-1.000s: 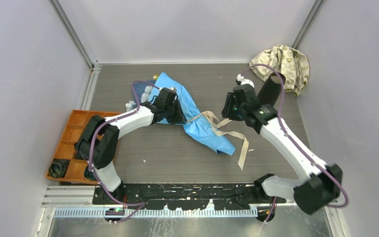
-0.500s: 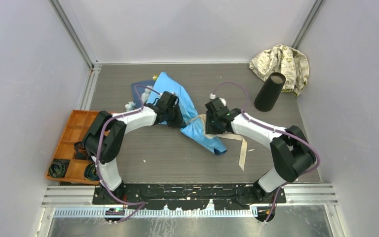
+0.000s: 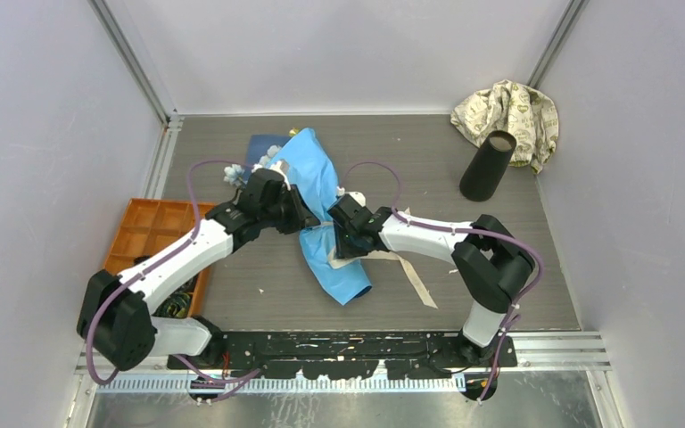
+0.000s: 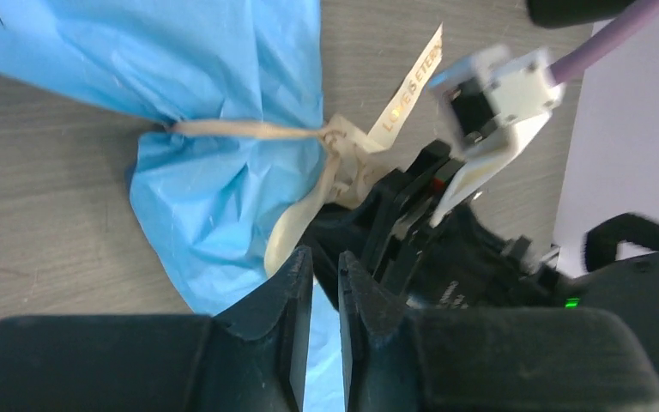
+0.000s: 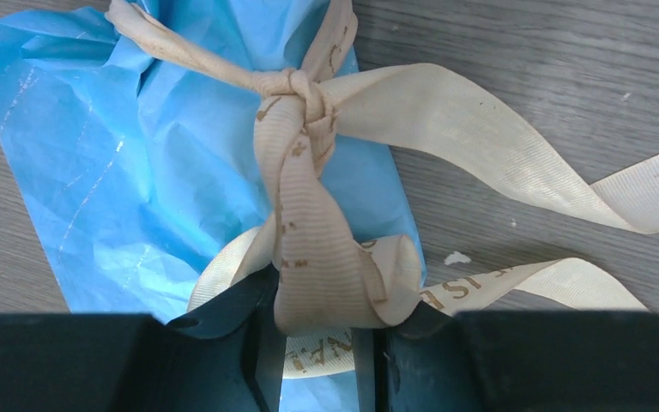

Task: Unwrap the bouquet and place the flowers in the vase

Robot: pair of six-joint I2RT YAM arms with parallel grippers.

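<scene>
The bouquet [image 3: 321, 183] lies mid-table in blue paper [image 4: 214, 197], tied at the waist with cream ribbon [image 5: 309, 240]. Pale flowers [image 3: 235, 176] peek out at its far-left end; the rest are hidden in the paper. My left gripper [image 3: 299, 218] [image 4: 326, 262] hovers above the wrap's left side, its fingers nearly together with blue paper showing in the slit between them. From the right, my right gripper [image 3: 339, 241] [image 5: 326, 300] is part open at a ribbon loop just below the knot [image 5: 296, 94]. The black vase [image 3: 486, 165] stands upright at the back right.
A beige patterned cloth [image 3: 510, 109] is bunched behind the vase. An orange compartment tray [image 3: 143, 234] sits at the left edge. A loose ribbon tail [image 3: 415, 283] trails over the table to the right of the bouquet. The walls stand close on both sides.
My right gripper came from near the vase to the ribbon and is still part open at the loop. The left arm shifted left, and the bouquet's near end swung leftward.
</scene>
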